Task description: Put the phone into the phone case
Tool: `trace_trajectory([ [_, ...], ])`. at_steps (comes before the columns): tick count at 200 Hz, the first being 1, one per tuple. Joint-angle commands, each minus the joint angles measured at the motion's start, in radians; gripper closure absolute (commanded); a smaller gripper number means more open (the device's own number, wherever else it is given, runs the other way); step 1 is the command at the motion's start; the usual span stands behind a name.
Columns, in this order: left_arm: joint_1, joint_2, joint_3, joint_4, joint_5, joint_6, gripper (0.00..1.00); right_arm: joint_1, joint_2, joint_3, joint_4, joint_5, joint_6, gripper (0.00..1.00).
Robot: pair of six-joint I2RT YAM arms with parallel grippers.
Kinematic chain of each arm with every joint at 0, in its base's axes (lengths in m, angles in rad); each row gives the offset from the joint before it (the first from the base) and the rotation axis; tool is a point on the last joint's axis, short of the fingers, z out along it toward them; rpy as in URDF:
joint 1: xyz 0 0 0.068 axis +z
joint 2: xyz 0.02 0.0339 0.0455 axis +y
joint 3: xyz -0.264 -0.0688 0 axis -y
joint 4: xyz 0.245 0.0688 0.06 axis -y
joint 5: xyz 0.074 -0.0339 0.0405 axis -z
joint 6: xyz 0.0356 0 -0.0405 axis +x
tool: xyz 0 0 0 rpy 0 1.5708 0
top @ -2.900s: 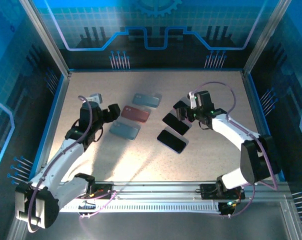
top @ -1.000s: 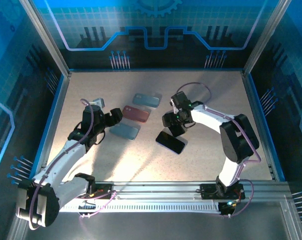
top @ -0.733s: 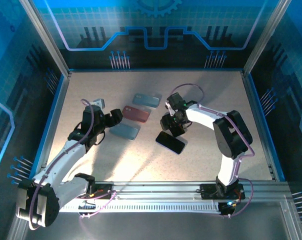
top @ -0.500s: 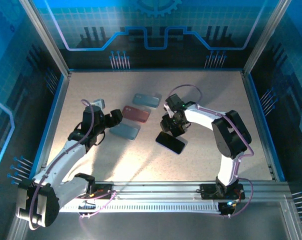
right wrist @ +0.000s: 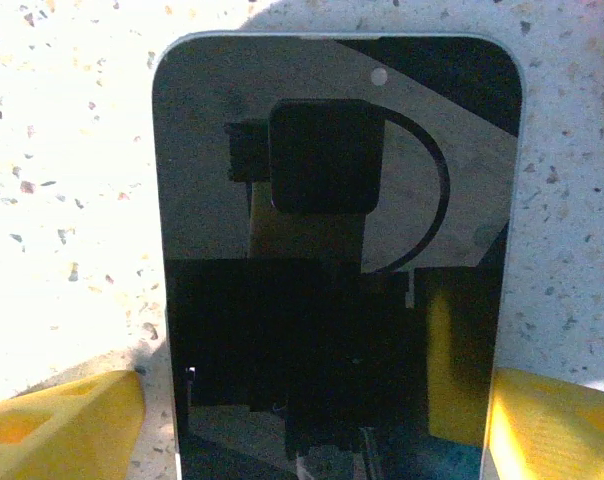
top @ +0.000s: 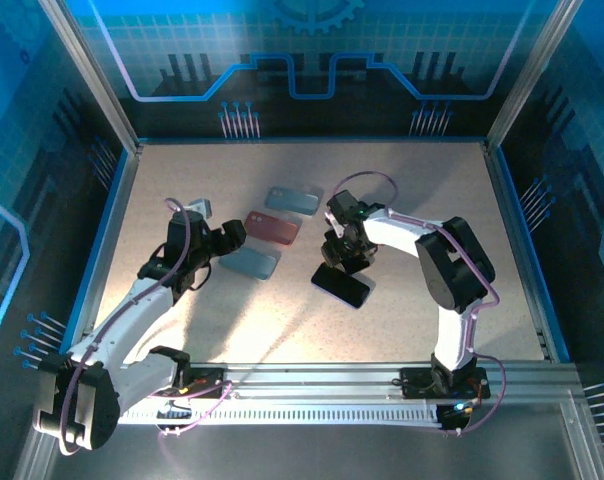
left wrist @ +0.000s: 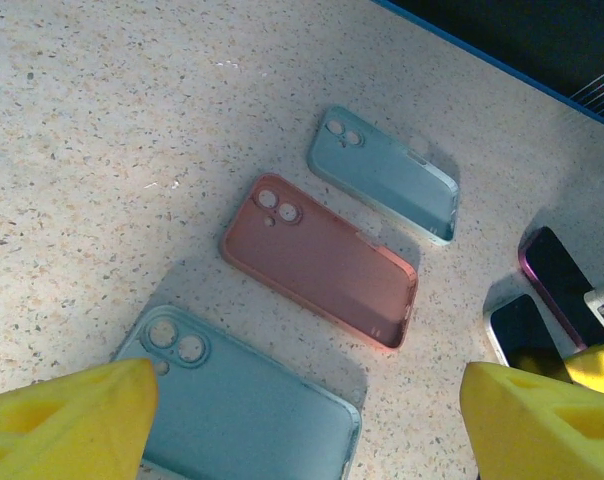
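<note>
Right wrist, phone (right wrist: 337,200) flat, straddled by right hand (right wrist: 317,420)

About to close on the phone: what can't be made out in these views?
Right wrist: the phone runs off the bottom edge; its near end is unseen.
Top external: the right gripper covers that phone; its jaw gap is too small to read.
Left wrist: the nearest teal case is cut off by the bottom edge.
</note>
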State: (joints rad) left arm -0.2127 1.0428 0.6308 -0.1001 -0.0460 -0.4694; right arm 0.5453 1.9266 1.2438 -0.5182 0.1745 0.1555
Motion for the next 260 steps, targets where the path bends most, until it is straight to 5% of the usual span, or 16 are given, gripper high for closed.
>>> trace_trajectory([
  [1,-0.005,0.006,-0.005,-0.004,0.015,0.018,0.2,0.014,0.045,0.02,-0.017,0.042,-0.01,0.13],
  [95,-0.005,0.049,0.014,-0.029,0.054,0.038,0.24,0.018,0.03,0.019,0.006,0.072,-0.034,0.34],
  [260,-0.105,0.332,0.143,0.066,0.299,0.011,0.34,0.03,-0.09,0.062,-0.039,-0.07,-0.103,0.36],
])
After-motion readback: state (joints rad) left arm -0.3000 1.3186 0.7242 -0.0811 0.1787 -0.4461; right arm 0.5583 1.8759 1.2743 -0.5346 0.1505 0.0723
